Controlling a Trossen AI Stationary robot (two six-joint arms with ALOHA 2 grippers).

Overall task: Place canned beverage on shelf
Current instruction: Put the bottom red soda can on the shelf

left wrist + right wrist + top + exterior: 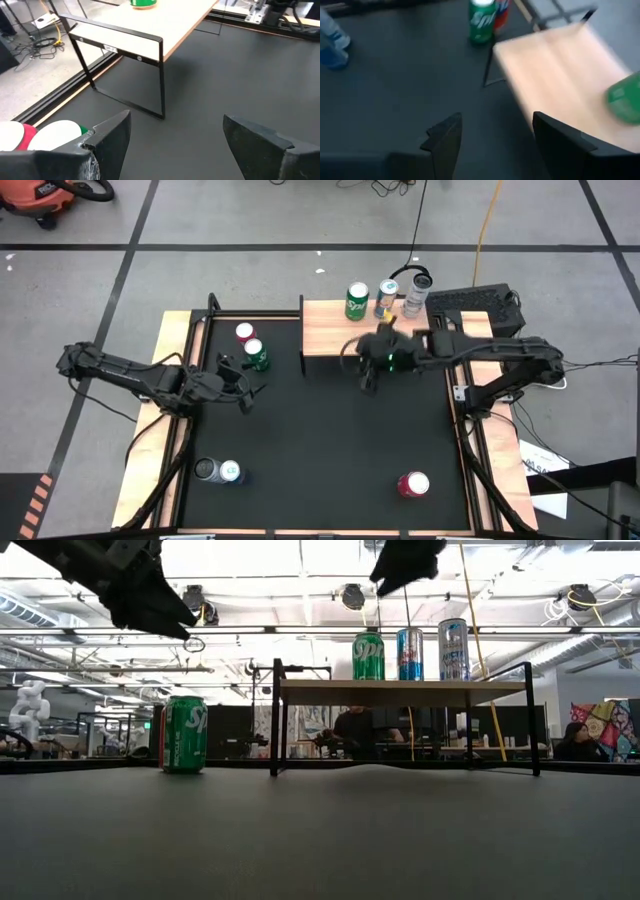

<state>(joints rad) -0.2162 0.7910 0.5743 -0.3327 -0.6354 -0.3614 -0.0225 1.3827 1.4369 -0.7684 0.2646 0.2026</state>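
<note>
Partly done. Three cans already up on the shelf (335, 330), bunched at its far right corner: green Sprite can (357, 301), a slim blue-and-red can (388, 298) beside it, and a tall silver-white can (417, 293) at the end; low view confirms all three upright on the plank. Rest of the plank bare, apparently room for several more. Still on the worktop (330, 440): second green Sprite can (258, 355) and a red can (245, 333) touching or nearly touching, near the far left corner just left of the shelf; a dark-topped can (206, 470) and a blue-white can (230, 472) side by side at the near left edge; a red can (414, 484) alone toward the near right corner. Right hand (368, 377) empty, fingers apart with nothing between them, hanging just off the shelf's near edge, below the placed cans; likely just clear of a placement, judged from position only. Left hand (246, 392) also open and empty, hovering close to the green-and-red pair, that green can showing beside its finger in the left wrist view; not lined up with it, not yet gripped. Remaining: grasp, lift, carry to the bare left part of the plank, set upright. Five cans left, with shelf room for several more.
</note>
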